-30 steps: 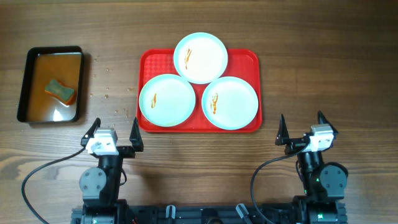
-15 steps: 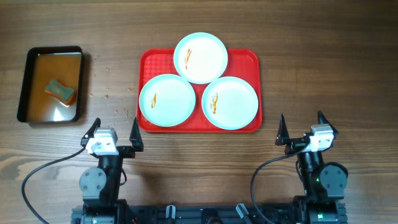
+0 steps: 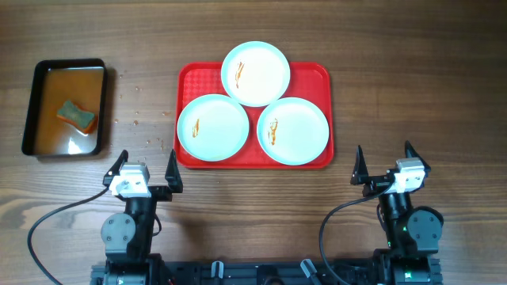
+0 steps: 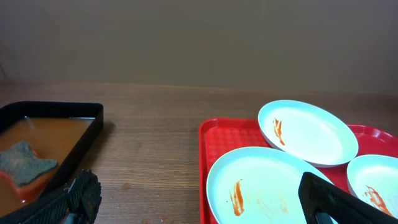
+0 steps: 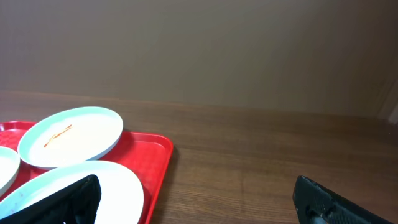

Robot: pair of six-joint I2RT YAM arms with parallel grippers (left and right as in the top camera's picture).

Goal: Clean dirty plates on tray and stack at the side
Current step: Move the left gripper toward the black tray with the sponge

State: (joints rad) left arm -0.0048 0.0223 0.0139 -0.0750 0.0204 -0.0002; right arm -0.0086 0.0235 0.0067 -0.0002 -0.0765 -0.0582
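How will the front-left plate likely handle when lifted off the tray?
The plate looks rigid and shallow, so probably only its thin rim is graspable. Its smooth surface, streaked with sauce, may slip. Lying flat on the tray, it seems unlikely to roll.

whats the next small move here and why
Probably move the left gripper, open and empty, toward the sponge in the black pan: it sits on that arm's side, and all three plates on the tray show sauce streaks.
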